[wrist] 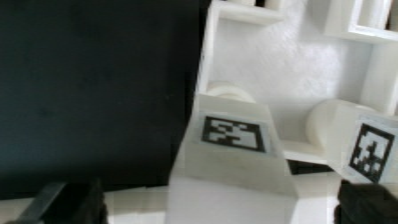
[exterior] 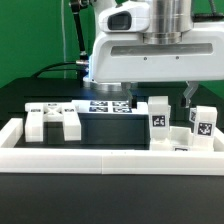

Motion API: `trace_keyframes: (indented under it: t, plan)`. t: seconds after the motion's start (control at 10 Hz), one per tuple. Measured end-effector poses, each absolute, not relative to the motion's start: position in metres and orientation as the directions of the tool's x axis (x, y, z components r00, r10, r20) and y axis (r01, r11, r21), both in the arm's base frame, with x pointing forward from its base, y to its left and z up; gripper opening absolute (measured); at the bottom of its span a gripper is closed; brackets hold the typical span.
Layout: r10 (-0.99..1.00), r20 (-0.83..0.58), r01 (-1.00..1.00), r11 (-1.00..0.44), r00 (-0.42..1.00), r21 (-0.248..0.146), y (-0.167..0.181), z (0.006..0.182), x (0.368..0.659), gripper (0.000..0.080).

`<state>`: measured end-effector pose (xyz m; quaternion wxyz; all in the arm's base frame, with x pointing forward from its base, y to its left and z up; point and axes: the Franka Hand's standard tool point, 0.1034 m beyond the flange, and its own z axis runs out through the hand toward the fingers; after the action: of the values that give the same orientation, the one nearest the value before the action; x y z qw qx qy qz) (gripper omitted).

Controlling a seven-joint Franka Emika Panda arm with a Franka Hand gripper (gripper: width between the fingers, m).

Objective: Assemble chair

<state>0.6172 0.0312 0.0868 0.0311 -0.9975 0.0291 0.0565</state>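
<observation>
In the wrist view a white chair post (wrist: 237,95) with a square tag stands upright between my fingers. My gripper (wrist: 214,202) is open. One dark finger (wrist: 64,202) stands on one side of the post and the other on the other side, with a gap at each. A second tagged white piece (wrist: 365,140) stands close beside it. In the exterior view my gripper (exterior: 158,95) hangs just above the tagged post (exterior: 158,118). Another tagged post (exterior: 203,125) stands to the exterior view's right. A slotted white chair piece (exterior: 50,118) lies at the left.
The marker board (exterior: 110,105) lies flat behind the black middle area. The long low white border frame (exterior: 110,152) runs along the front and up both sides. Green backdrop behind; cables hang at the back left.
</observation>
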Motion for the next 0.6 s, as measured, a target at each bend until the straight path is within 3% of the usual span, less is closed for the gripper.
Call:
trace_keyframes:
  t: [0.2,0.3,0.6]
  plan:
    - [-0.055,-0.114,-0.062,-0.996,0.992,-0.059,0.0311,0.0868,0.6172,0.0385]
    - [-0.055,-0.11,-0.061,-0.996,0.992,-0.059,0.0311,0.0877,0.6184,0.0297]
    - [-0.089,-0.111,-0.096,-0.994,0.99,-0.055,0.0311,0.0878,0.6187,0.0297]
